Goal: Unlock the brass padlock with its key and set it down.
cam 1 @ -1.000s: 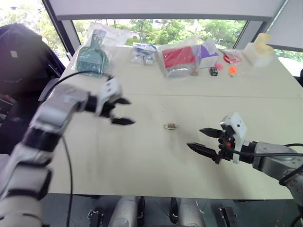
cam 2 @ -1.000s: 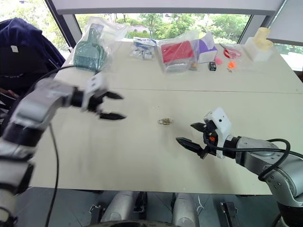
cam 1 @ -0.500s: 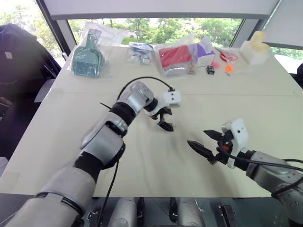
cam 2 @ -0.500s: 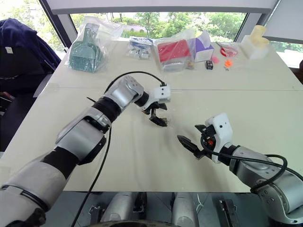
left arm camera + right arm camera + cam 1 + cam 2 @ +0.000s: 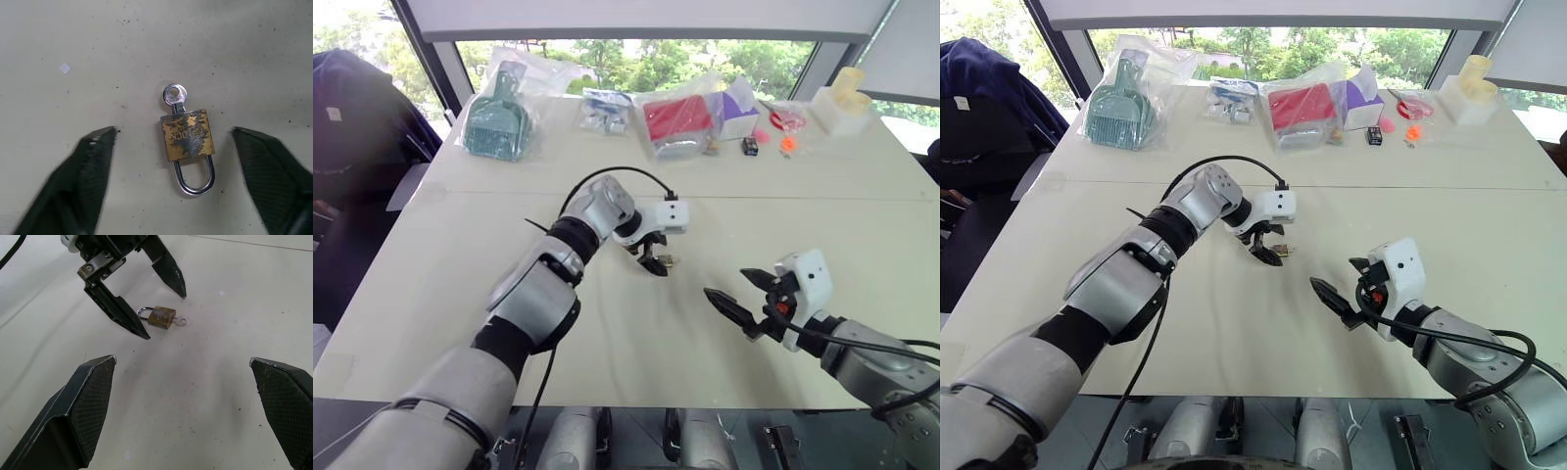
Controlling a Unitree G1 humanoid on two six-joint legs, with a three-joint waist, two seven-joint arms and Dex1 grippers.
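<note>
Since 1 second ago the left gripper (image 5: 656, 262) has swung from the left side of the table (image 5: 862, 235) to its middle and now hangs tip-down over the brass padlock (image 5: 188, 135), its 2 fingers spread with 1 on each side of the lock and neither touching it. That lock lies flat on the table, shackle shut, with the key (image 5: 175, 96) already seated in its base. Off to the right, the right gripper (image 5: 736, 294) waits above the table with its fingers wide apart and nothing between them. By my reading nothing is done yet: grasping the lock, turning the key, freeing the shackle and setting it down all remain
</note>
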